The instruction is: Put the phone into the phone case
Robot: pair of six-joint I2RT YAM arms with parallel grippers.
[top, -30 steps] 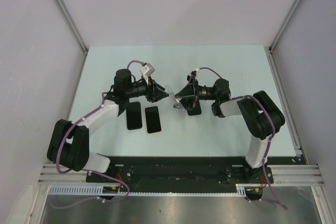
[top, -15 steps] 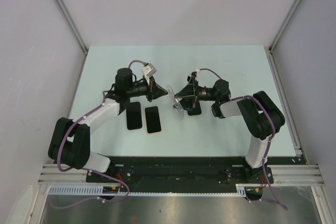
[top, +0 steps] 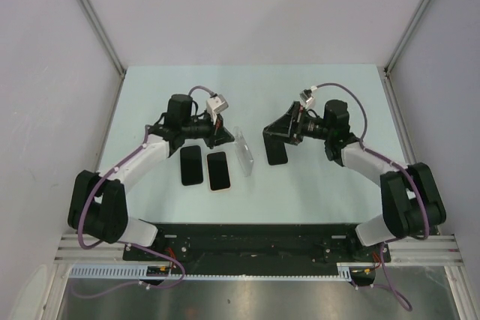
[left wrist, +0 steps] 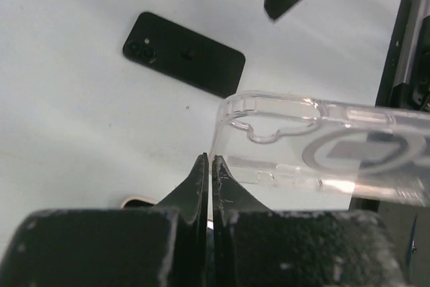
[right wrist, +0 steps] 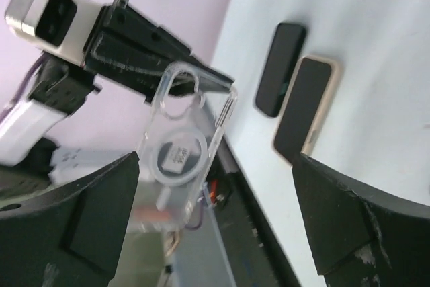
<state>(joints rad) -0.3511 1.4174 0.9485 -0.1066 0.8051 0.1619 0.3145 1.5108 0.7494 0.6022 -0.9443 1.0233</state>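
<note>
Phones lie side by side on the desk (top: 150,95) at the left of the overhead view: a black phone (top: 191,165) and, just beside it at its 3 o'clock, a pale-rimmed phone (top: 218,170) with its dark face up. Both long sides run from 12 to 6 o'clock.

At 1 o'clock from this pair, the left fingers (top: 225,134) are clenched on the clear case (top: 244,152). The left wrist view shows the two tips pressed together on the case's rim, close to the corner with the camera cutout. The case stretches away from the tips toward 5 o'clock in the overhead view. It is turned on edge, and a ring mark shows on its back. Whether its lower edge touches the desk cannot be told.

Near the case, at its 3 o'clock, a third phone (top: 277,152) lies flat on the desk. It is black and back up, with its lenses showing in the left wrist view.

The right fingers (right wrist: 356,226) are spread wide and hold nothing. They hang at 12 o'clock from the third phone, pointing toward the case.
</note>
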